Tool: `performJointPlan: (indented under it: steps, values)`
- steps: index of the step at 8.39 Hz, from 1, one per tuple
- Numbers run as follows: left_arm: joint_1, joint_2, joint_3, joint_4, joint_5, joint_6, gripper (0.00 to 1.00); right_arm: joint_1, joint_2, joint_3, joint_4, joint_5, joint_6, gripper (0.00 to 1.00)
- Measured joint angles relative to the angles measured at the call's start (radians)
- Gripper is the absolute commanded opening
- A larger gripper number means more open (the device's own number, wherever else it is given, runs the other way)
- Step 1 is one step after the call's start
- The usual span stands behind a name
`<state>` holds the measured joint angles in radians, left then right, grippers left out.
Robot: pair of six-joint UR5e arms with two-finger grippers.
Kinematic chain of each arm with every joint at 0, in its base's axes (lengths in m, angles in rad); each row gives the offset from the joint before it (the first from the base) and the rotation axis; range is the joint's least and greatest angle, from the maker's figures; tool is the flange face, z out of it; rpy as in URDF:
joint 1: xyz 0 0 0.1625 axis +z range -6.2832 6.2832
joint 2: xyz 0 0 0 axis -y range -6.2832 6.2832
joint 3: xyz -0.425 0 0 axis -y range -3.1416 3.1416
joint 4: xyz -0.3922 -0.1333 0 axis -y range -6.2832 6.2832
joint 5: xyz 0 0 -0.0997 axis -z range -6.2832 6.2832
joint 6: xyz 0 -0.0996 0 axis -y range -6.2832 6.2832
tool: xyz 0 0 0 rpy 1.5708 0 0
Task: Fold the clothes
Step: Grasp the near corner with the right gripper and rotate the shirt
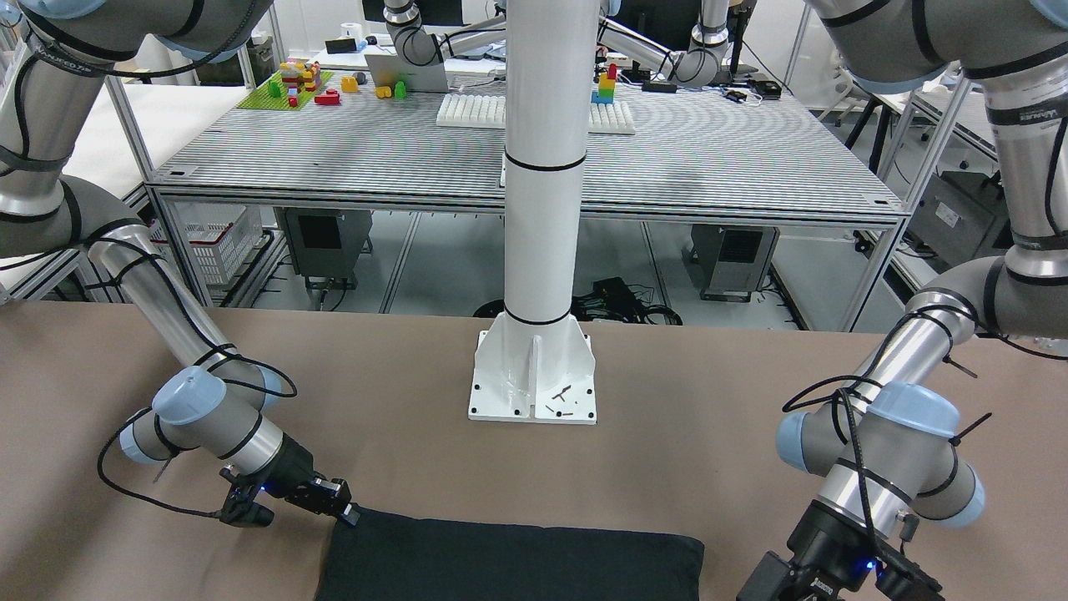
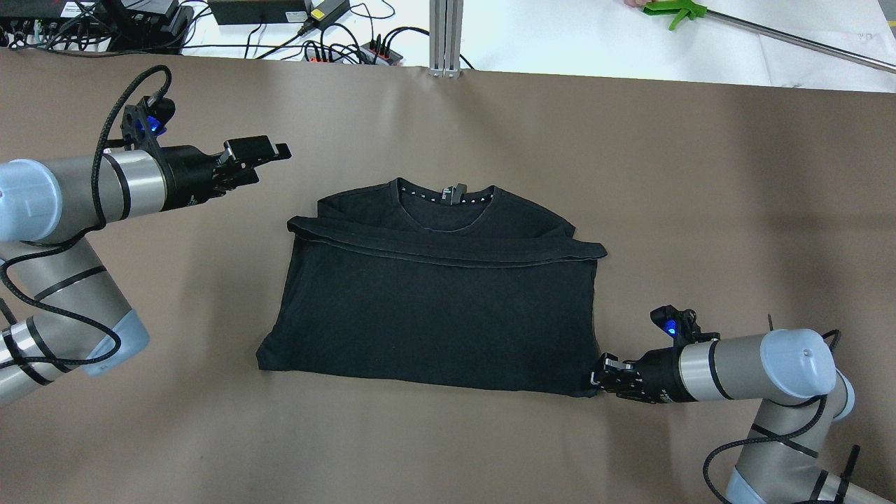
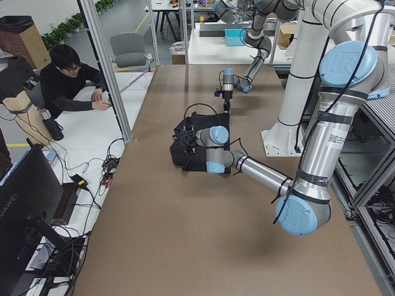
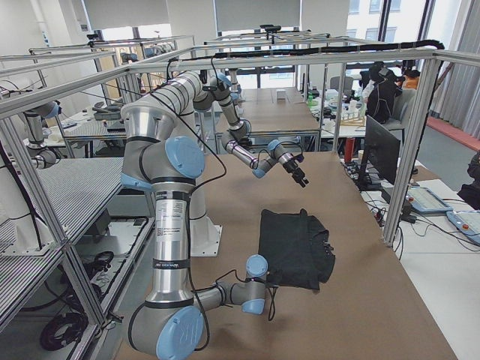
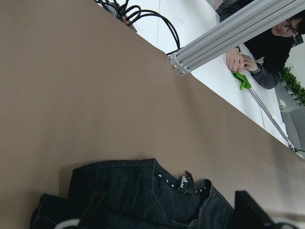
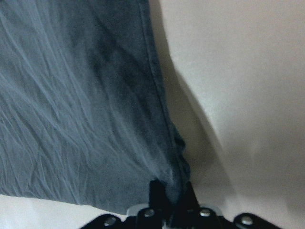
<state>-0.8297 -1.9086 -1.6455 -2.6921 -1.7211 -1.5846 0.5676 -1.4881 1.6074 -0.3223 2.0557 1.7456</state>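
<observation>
The clothes (image 2: 434, 308) are one black T-shirt lying flat mid-table, lower half folded up so a hem band crosses below the collar (image 2: 448, 199). My right gripper (image 2: 596, 378) is low at its near right corner and shut on the fabric; the right wrist view shows the fingertips (image 6: 157, 191) pinching the cloth edge (image 6: 76, 95). The front view shows that gripper (image 1: 346, 513) at the garment's corner (image 1: 509, 559). My left gripper (image 2: 269, 161) hovers open, far-left of the shirt and apart from it. Its wrist view looks down on the collar (image 5: 183, 183).
The white pillar's base plate (image 1: 534, 380) is bolted to the brown table behind the shirt. Power strips and cables (image 2: 336, 49) and an aluminium post (image 2: 446, 35) line the far edge. A person (image 3: 68, 80) beyond it holds a green-handled rod (image 2: 675, 10).
</observation>
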Motion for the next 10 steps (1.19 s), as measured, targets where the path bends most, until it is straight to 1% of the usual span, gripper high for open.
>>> performJointPlan:
  steps: [2,3,5,6,7,8,9,10]
  values:
    - [0.000,0.000,0.000,0.000,0.001,0.000,0.94,-0.009,-0.005,0.036,0.007,0.012,0.000,0.00]
    - [0.000,0.001,0.000,0.000,0.003,0.001,0.94,-0.032,-0.009,0.073,0.010,0.028,0.001,0.00]
    - [0.000,0.008,-0.004,0.000,0.032,0.001,0.94,-0.111,-0.013,0.166,0.012,0.038,0.018,0.00]
    - [0.000,0.011,-0.007,-0.002,0.043,0.000,0.94,-0.179,-0.012,0.204,0.012,0.019,0.031,0.00]
    - [0.001,0.013,-0.009,-0.004,0.048,0.000,0.94,-0.254,-0.009,0.224,0.012,-0.027,0.035,0.88]
    - [0.002,0.014,-0.008,-0.005,0.050,0.000,0.94,-0.331,-0.003,0.233,0.011,-0.090,0.034,0.95]
    - [0.002,0.013,-0.004,-0.004,0.049,0.000,0.94,-0.386,0.003,0.236,0.007,-0.144,0.032,0.94]
    - [0.005,0.010,0.000,-0.002,0.048,-0.001,0.94,-0.409,0.004,0.239,0.004,-0.187,0.029,0.94]
